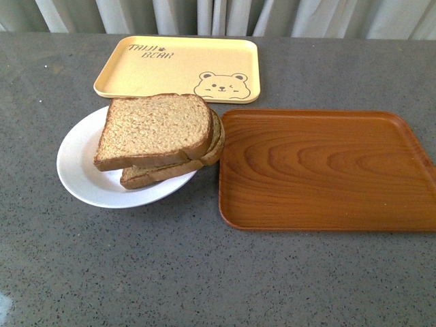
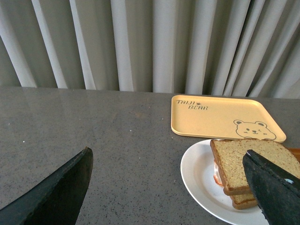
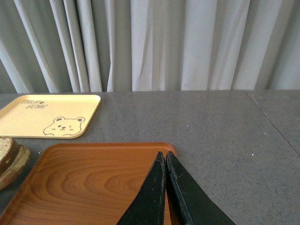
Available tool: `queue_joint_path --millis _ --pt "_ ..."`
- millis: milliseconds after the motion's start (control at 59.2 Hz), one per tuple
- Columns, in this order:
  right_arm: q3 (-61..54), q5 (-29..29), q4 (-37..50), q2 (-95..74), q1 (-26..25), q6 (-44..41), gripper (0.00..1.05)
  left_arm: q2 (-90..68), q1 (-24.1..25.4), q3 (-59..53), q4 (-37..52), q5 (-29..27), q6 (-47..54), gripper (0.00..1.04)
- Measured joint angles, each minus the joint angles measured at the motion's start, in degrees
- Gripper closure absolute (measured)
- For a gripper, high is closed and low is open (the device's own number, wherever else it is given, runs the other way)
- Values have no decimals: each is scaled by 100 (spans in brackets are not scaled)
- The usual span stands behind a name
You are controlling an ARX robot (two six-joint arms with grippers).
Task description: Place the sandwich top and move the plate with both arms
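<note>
The sandwich top is found laid on the stack upon the plate, which stands on the grey table just beside the wooden tray and in front of the cream bear tray. The top slice is seen to be skewed against the lower slice, so placement is judged done but not square. The left gripper is observed with its jaws spread wide, nothing between them, and the plate lies near one fingertip. The right gripper is observed with its jaws pressed together on nothing, above the wooden tray. Neither arm is seen in the front view. Three hazards are noted for the move of the plate. First, the skewed top slice could be slid off if the plate is tilted, which would be caused by the two arms lifting unevenly. Second, the shallow, smooth rim could be lost from pointed fingers if too little of it is taken. Third, the rim on the wooden tray's side is hidden under overhanging bread; the bread could be pinched or pushed there, and whether plate and tray touch cannot be told. The right jaws must be parted before any grasp is attempted.
</note>
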State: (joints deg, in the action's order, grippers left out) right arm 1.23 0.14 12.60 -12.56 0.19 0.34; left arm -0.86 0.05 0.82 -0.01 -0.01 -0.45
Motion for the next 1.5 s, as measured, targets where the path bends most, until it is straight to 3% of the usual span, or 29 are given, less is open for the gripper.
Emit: queue_joint_path --millis 152,270,896,1386,1419,1453,1504 --pt "0 0 -227 223 0 0 103 0 0 0 0 0 0 9" --pt "2 -11 -1202 1106 0 0 103 0 0 0 0 -2 0 9" --pt "2 -11 -1250 1220 0 -4 102 0 0 0 0 0 0 9" --pt "2 -11 -1250 1220 0 -7 22 0 0 0 0 0 0 9" --pt "2 -13 -1250 1220 0 -7 17 -164 125 109 -313 442 -114 9" --pt "2 0 -1252 1220 0 -7 10 -612 424 461 -1126 1366 -308 9" --pt "2 -22 -1252 1220 0 -7 8 -1633 785 916 -1814 2441 -514 9"
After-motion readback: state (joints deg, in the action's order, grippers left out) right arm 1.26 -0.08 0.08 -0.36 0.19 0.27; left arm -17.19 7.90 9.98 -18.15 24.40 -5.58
